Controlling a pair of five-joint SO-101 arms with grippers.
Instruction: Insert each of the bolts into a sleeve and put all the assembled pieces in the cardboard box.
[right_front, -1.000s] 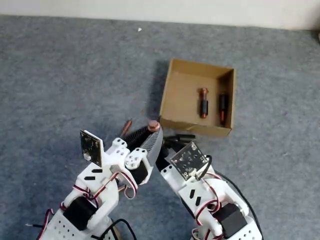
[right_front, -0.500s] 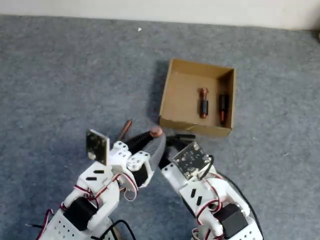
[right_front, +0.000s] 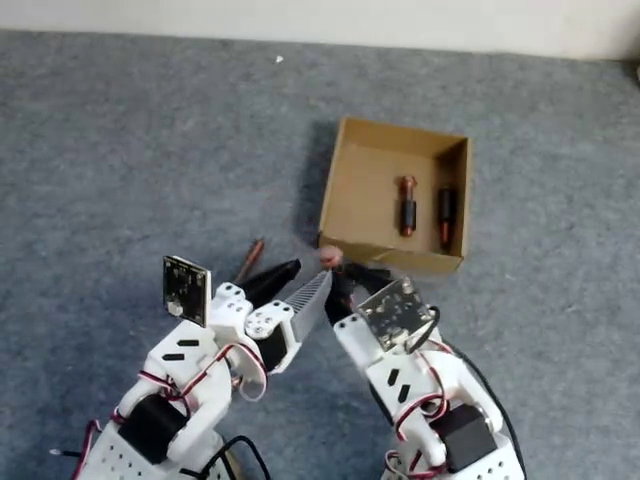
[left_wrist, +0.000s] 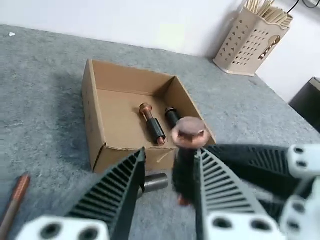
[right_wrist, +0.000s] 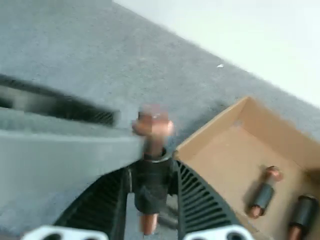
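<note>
High view: shallow square cardboard box, plain brown walls, open top, on grey felt-like carpet. Inside, lying side by side on the floor, first assembled piece and second assembled piece, each a copper-coloured shank through a short black tube.

Just off the box's near front corner, right gripper: dark ribbed fingers pinched tight on black sleeve, a smooth cylinder held upright above the carpet. Through it, copper bolt, broad flat head on top, thin tip poking out underneath.

Left gripper: ribbed wedge-shaped fingers partly open, gripping nothing, held piece standing between them close to one finger.

Flat on the carpet beside the left gripper, away from the box, loose bolt, a slim coppery rod. Near the box's front wall, spare sleeve, glossy dark cylinder on its side.
</note>
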